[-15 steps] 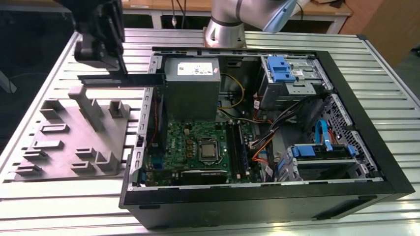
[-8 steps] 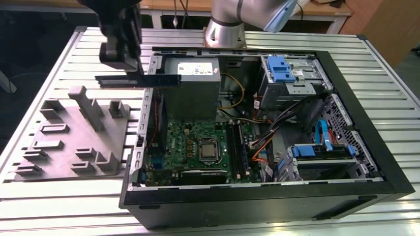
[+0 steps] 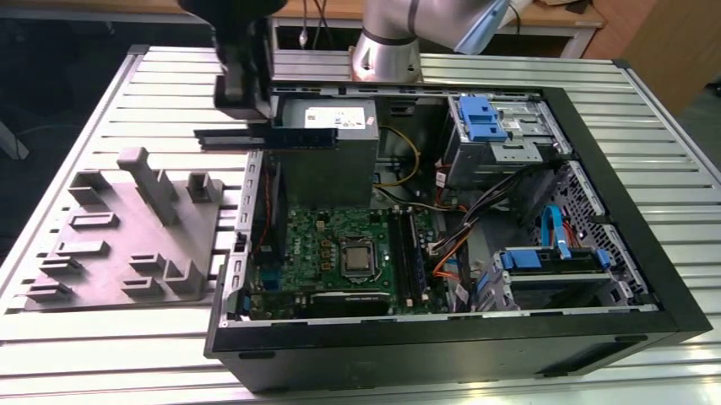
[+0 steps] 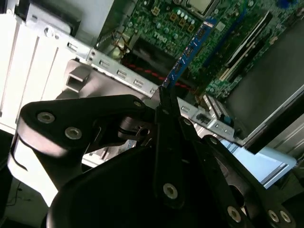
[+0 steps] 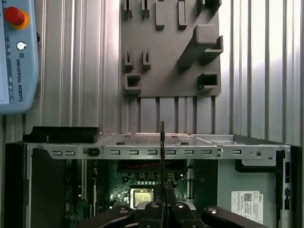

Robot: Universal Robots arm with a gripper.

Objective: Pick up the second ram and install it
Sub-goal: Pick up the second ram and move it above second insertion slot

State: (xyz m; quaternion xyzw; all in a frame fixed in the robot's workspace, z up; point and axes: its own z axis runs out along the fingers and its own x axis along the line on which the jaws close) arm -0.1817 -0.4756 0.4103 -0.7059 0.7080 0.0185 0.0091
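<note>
One ram (image 4: 190,52) is clamped between the jaws. Its blue board sticks straight out past their tips, edge-on over the case (image 5: 142,152) rim, with the motherboard (image 4: 161,28) beyond it. I'd worry about the slim grip: if the stick sits tilted, it could catch the rim or miss its slot, and pushing then might bend the board.

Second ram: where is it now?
The ram is clamped in the gripper, in the air over the case wall on the exterior view's left, by the power supply.
</note>
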